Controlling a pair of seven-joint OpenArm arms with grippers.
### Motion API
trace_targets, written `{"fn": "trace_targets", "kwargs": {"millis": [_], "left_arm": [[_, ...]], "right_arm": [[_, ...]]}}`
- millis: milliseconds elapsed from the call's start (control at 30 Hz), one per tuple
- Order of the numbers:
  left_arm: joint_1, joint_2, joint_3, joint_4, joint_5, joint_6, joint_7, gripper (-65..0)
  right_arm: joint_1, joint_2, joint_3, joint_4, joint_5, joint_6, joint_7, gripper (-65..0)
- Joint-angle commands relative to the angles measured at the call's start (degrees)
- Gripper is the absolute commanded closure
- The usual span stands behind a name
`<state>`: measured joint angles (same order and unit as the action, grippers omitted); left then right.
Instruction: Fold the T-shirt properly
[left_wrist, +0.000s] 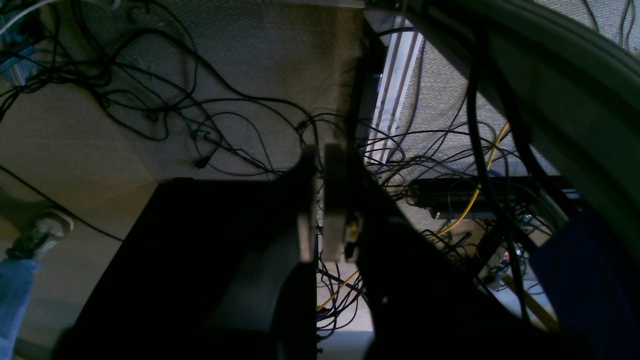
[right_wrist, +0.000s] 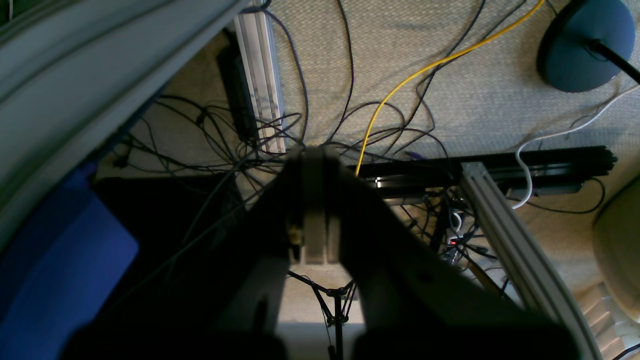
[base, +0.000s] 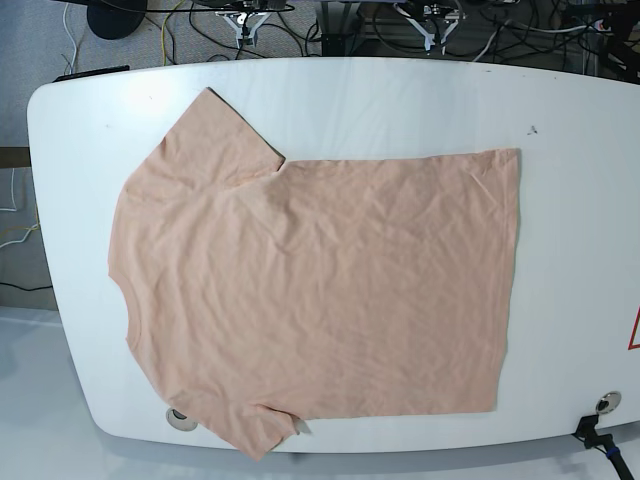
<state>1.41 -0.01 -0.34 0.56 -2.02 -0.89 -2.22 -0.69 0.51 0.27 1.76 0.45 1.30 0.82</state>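
Note:
The pale peach T-shirt (base: 320, 290) lies flat on the white table (base: 400, 100), plain side up, neck to the left and hem to the right. One sleeve (base: 215, 130) points to the far left and the other (base: 250, 435) reaches the near edge. No emoji print shows. My left gripper (left_wrist: 320, 155) is shut and empty, hanging over the cabled floor; in the base view (base: 432, 22) it is beyond the table's far edge. My right gripper (right_wrist: 314, 150) is shut and empty too, also behind the far edge (base: 245, 20).
Tangled cables (left_wrist: 225, 130) and a yellow cable (right_wrist: 400, 85) cover the carpet under both grippers. Aluminium frame bars (right_wrist: 505, 235) stand near the right gripper. The table has a grommet hole (base: 605, 402) at the near right and a red mark (base: 634, 330) at the right edge.

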Motion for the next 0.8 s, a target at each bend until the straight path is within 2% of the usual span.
{"fn": "trace_targets", "kwargs": {"millis": [0,767], "left_arm": [[0.10,-0.05,0.05,-0.02,0.09,-0.13,0.09,-1.5],[0.23,-0.07,0.07,-0.04,-0.02,0.17,-0.94,-0.6]], "right_arm": [[0.03,0.13,-0.05,-0.02,0.27,0.05,-0.44,0.0],[-0.01,0.09,0.03,0.29,0.14,0.26,0.15,0.0]]}}
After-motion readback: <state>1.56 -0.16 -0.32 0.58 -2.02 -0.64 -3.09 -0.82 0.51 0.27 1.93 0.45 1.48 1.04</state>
